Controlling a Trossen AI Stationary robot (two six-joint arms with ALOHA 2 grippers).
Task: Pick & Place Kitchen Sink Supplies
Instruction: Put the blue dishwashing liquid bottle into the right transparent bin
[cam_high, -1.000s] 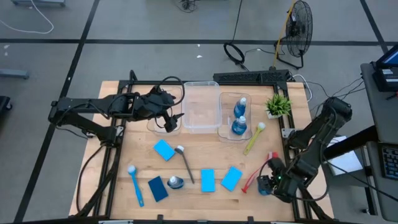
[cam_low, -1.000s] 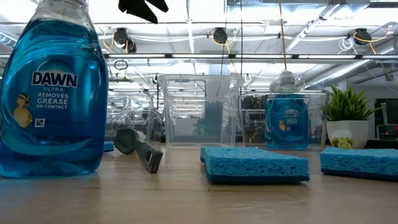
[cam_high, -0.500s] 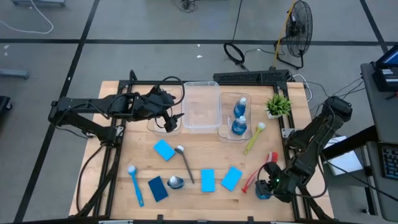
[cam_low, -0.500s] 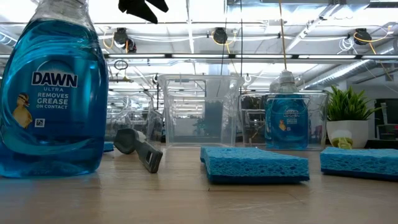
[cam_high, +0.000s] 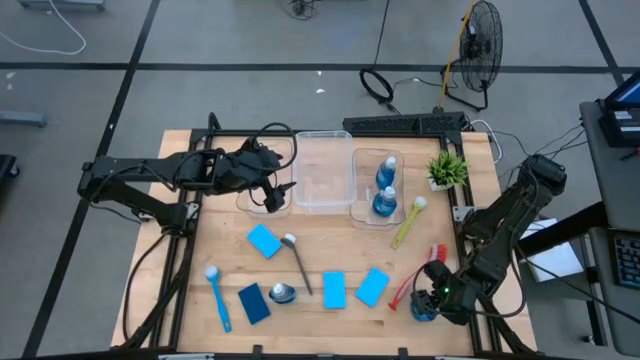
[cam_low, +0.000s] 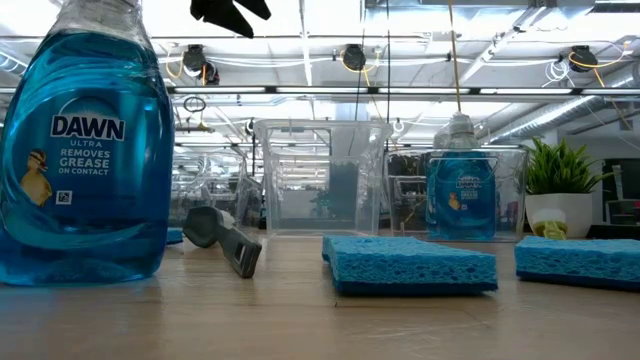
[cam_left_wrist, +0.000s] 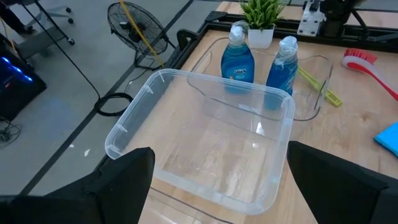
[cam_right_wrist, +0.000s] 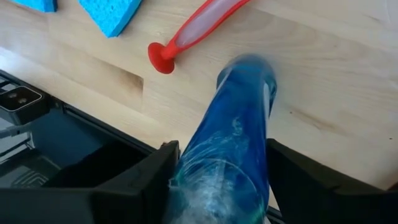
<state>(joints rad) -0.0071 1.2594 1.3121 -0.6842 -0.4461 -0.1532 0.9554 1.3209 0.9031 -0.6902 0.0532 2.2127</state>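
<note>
My right gripper (cam_right_wrist: 217, 186) has its fingers closing on a blue bottle (cam_right_wrist: 230, 143), which sits squarely between them. Just past the fingertips lies the red brush (cam_right_wrist: 193, 31), and beyond it a blue sponge (cam_right_wrist: 112, 12). My left gripper (cam_left_wrist: 214, 180) hangs with fingers wide apart, holding nothing. The clear bin (cam_left_wrist: 205, 143) sits straight ahead of them, with two more bottles (cam_left_wrist: 237, 59) standing farther off.

Two dark, near-black arms, tubular links between bulky rounded joints. Black cables loop along left arm (cam_high: 150, 175). Right arm (cam_high: 510, 215) same build, thick elbow housing. Fingers (cam_left_wrist: 121, 180) matte black, broad, flat-faced, blunt-edged, in each wrist view.
</note>
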